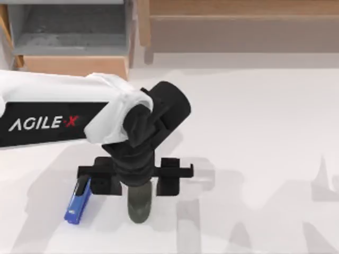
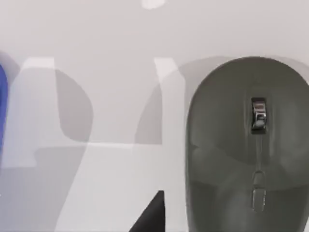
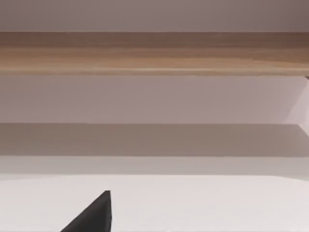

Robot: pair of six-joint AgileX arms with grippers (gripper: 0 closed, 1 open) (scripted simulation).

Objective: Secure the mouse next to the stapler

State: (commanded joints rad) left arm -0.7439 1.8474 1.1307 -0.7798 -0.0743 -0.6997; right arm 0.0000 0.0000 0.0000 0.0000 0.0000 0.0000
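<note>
Left gripper (image 1: 139, 182) spread wide over the mouse (image 1: 139, 203), partly hiding it and the stapler (image 1: 78, 201).

- Left gripper (image 1: 139, 182) w/ its wide black crossbar sits low over the mouse (image 1: 140, 205), blocking access from above; only the mouse's near end pokes out.
- Stapler (image 1: 78, 200) lies just beside the crossbar's left end, a narrow strip of table (image 1: 265, 159) betw. it and the mouse.
- Left arm spans in from the left edge, covering that side.
- Table's right half open.
- Wooden shelf unit (image 1: 238, 26) along the far edge.
</note>
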